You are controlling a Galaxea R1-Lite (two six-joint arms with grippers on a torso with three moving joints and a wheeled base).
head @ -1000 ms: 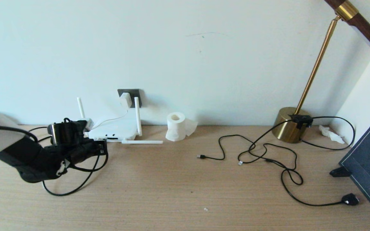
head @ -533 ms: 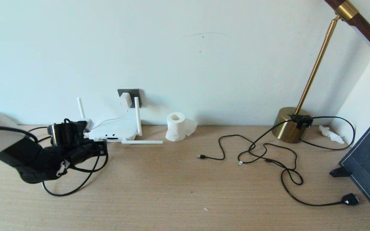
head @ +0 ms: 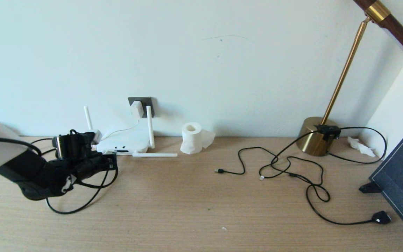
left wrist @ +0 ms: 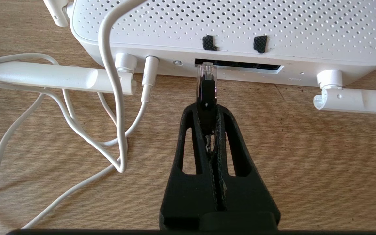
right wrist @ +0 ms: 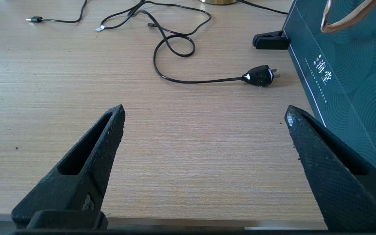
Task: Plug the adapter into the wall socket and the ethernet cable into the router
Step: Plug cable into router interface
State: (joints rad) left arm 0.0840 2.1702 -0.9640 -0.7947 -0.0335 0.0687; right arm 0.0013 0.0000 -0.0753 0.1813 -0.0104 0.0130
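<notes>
The ethernet cable [left wrist: 206, 93] is clamped at its black boot between my left gripper's [left wrist: 207, 109] closed fingers. Its clear-tipped plug points at the dark port slot on the front edge of the router [left wrist: 233, 29]; the tip sits at the left end of that slot, at the mouth of the port, and whether it has entered I cannot tell. The rest of the black cable loops on the table [head: 201, 196] under my left arm [head: 30, 171].

The router [head: 126, 141] lies flat on the table against the wall. Two antennas stand upright and two lie folded along the table in front of it. A thin white cord is plugged in beside the port slot and runs in loose loops over the wood.

The adapter [head: 136, 109] is seated in the wall socket [head: 142, 105], directly above the router.

My right gripper [right wrist: 204, 114] hovers low over bare wood well to the right, jaws wide apart, holding nothing. Ahead of it lie a black power plug [right wrist: 259, 75] with its cord, and a dark green bag [right wrist: 348, 65] stands to one side. A tissue roll [head: 191, 137] stands right of the router, and a brass lamp base [head: 315, 138] farther right.
</notes>
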